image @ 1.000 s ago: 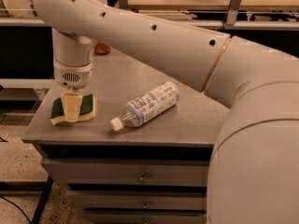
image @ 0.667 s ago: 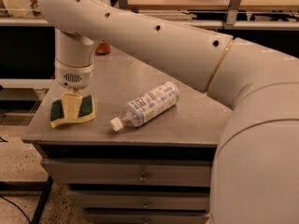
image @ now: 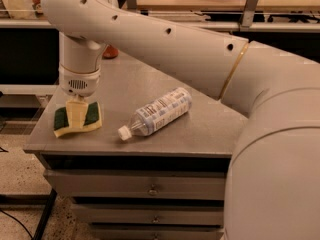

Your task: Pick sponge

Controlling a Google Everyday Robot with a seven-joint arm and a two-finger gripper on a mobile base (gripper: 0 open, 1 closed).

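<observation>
We find the sponge (image: 61, 118) directly beneath the gripper (image: 76, 120), its long axis lying crosswise (clamped or not, we cannot tell).

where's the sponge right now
In the camera view the sponge lies flat near the front left corner of the metal table, directly beneath the gripper, with the plastic bottle lying to its right.
</observation>
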